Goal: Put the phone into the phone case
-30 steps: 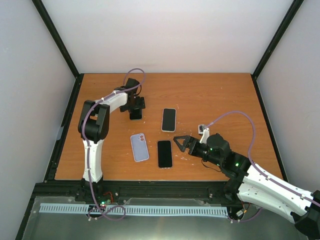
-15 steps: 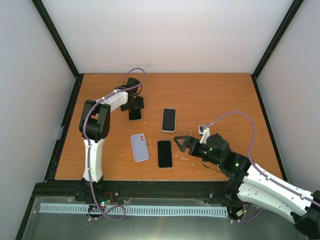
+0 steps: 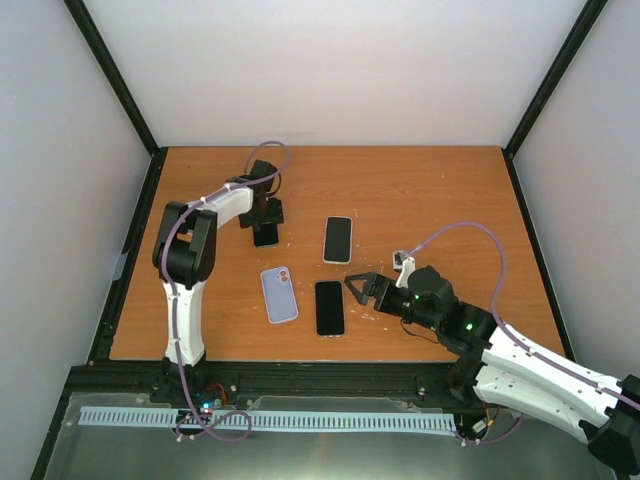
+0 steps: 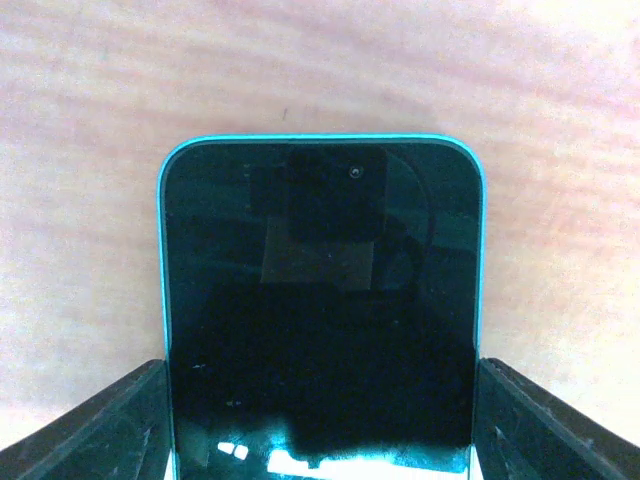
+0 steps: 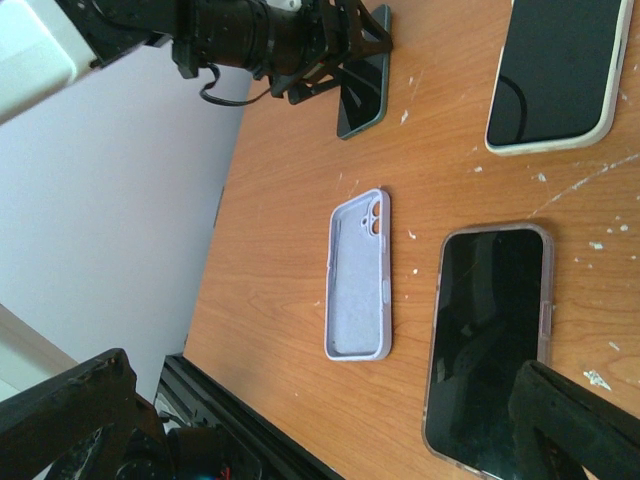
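Note:
A dark-screened phone with a teal rim lies flat at the far left of the table. My left gripper stands over it. In the left wrist view the phone fills the span between the fingers, which rest against its two long edges; my left gripper is shut on it. The lilac phone case lies open side up nearer the front, also seen in the right wrist view. My right gripper hovers open to the right of the case, holding nothing.
A black phone in a pinkish case lies just right of the lilac case. A phone with a cream rim lies further back at the middle. The table's front edge and black rail run close below the case.
The left jaws have closed in from wide open onto the teal phone's sides. The right gripper has barely moved and stays open.

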Robot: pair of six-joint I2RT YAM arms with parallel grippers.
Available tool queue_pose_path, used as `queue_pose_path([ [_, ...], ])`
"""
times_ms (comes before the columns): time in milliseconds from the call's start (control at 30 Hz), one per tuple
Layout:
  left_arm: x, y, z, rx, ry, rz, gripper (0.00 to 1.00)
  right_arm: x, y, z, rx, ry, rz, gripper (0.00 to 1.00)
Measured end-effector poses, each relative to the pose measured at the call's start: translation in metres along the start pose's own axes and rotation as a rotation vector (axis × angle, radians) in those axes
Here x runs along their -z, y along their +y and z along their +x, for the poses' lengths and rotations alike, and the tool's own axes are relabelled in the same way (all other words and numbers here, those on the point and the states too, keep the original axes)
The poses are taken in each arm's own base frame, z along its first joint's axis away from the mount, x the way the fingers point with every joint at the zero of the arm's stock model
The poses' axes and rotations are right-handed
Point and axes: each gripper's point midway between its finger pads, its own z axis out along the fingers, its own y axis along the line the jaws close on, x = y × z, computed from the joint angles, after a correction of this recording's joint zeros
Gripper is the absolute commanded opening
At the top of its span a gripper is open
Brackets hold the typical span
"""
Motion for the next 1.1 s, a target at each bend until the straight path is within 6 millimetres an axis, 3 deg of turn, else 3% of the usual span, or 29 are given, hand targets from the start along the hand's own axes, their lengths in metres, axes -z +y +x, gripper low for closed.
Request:
queue_pose_path([
  [200,0.014,0.007,0.031,0.017,0.055,0.027,0.68,-0.014,-0.011,0.014,0.005,0.072,0.044,0.95],
  [467,0.035,0.012,0.06,0.058,0.097,0.074,0.66,-0.032,-0.007,0.017,0.06,0.132,0.072,0.75],
  [767,0.09,-0.004,0.064,0.124,0.023,0.266,0.65,-0.059,-0.016,0.028,0.075,0.188,0.095,0.58],
  [1100,0.132,-0.019,0.111,0.187,0.055,0.518,0.65,-0.104,0.005,0.029,0.083,0.209,0.067,0.5],
])
